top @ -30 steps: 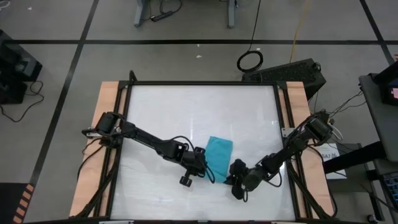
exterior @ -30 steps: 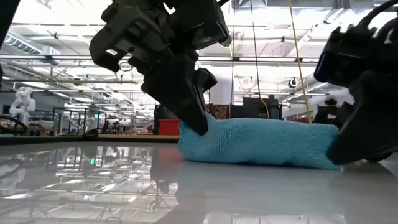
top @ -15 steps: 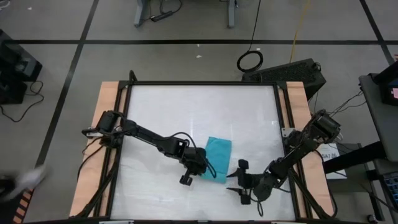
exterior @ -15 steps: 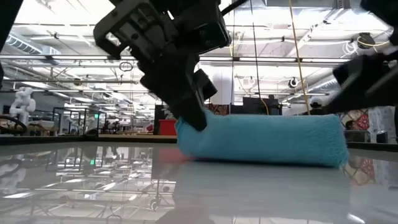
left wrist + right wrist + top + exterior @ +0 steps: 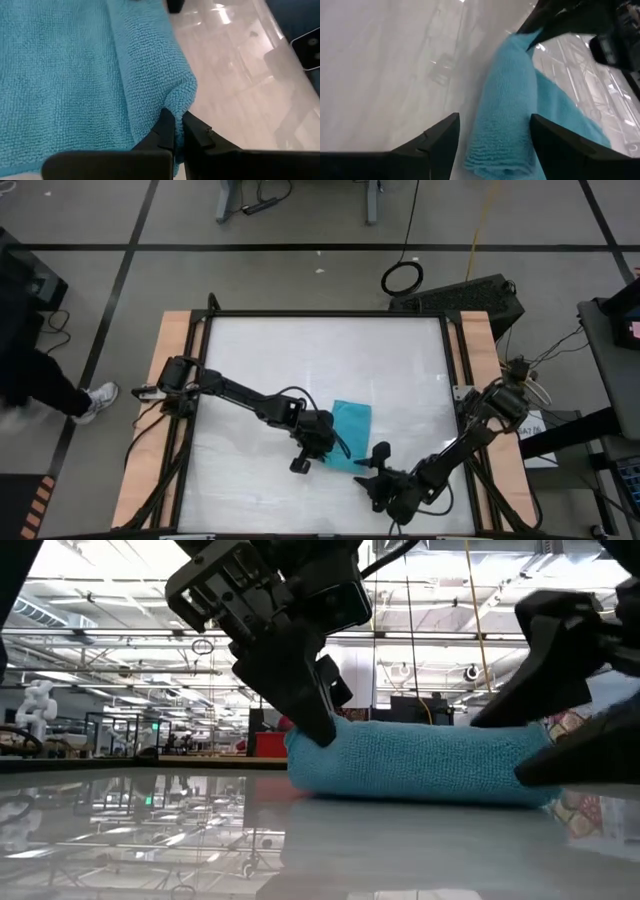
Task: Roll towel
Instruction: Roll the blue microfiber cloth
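Pinching towel [image 5: 75, 75] corner: left claw [image 5: 175, 131]; right claw [image 5: 492, 137] spread wide, empty.

A robotics lab — taped concrete floor [image 5: 300, 220], ceiling trusses [image 5: 120, 600], another white robot [image 5: 38, 700] behind.

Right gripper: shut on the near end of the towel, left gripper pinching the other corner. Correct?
Not quite. The right gripper is open: the right wrist view shows its fingers spread either side of the towel end, not closed on it. The left gripper is indeed pinching a towel corner, as the left wrist view shows.
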Controlling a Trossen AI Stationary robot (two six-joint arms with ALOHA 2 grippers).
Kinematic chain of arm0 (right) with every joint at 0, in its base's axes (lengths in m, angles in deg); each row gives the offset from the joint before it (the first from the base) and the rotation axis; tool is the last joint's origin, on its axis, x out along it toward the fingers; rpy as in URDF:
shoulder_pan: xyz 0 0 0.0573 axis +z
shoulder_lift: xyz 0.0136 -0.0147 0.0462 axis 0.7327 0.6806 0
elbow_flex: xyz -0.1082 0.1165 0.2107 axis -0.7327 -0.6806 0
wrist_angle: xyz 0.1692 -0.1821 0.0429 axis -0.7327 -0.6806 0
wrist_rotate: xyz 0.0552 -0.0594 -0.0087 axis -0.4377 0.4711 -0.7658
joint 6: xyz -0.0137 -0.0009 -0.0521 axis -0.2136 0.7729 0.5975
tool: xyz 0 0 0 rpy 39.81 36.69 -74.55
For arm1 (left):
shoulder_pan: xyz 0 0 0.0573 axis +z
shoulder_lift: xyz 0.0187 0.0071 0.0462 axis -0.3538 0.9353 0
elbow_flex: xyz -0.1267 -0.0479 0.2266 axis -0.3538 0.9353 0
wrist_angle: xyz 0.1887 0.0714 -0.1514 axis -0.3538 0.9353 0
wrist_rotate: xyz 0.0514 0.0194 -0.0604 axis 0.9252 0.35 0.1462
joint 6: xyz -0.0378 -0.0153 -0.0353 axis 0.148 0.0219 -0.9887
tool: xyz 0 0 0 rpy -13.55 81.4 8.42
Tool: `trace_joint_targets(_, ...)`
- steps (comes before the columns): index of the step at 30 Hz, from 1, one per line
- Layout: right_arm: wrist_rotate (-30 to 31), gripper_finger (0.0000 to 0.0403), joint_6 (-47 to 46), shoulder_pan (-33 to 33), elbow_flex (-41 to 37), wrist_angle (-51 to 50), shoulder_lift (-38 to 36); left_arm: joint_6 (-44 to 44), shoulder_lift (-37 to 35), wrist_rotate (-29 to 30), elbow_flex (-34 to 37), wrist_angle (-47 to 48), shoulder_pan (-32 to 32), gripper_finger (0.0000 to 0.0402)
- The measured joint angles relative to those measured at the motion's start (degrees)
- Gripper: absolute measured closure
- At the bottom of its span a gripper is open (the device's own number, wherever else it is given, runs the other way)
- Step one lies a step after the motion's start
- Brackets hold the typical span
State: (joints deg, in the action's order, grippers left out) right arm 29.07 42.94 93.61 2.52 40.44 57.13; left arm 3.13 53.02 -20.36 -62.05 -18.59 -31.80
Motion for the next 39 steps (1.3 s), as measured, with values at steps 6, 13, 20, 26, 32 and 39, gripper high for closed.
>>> trace_joint_targets(6, 0.5, 0.0172, -5.6, -0.2, 0.1, -1.3, 2.0, -0.6, 0.0, -2.1, 0.0, -0.8, 0.9, 0.0391)
trace_joint_targets(13, -0.6, 0.0241, -19.7, -1.3, 0.2, -8.8, 2.3, -2.6, 0.0, -2.5, 0.0, -3.8, 1.8, 0.0361)
trace_joint_targets(20, -1.2, 0.0374, -27.1, -1.7, 0.0, -10.7, 2.3, 0.0, 0.0, -2.7, 0.0, -4.2, 1.6, 0.0263)
trace_joint_targets(26, -3.8, 0.0379, -34.1, -2.1, -1.7, -10.7, -0.3, 4.9, -2.0, -0.1, 0.0, -2.8, 0.4, 0.0204)
trace_joint_targets(32, -9.9, 0.039, -39.1, -3.1, -3.6, -10.0, -3.9, 16.4, -6.9, 15.3, 0.0, -0.8, -4.9, 0.0199)
trace_joint_targets(39, -15.7, 0.039, -40.8, -4.6, -6.4, -5.2, -7.5, 30.5, -7.0, 34.5, -0.1, -1.7, -14.8, 0.0199)
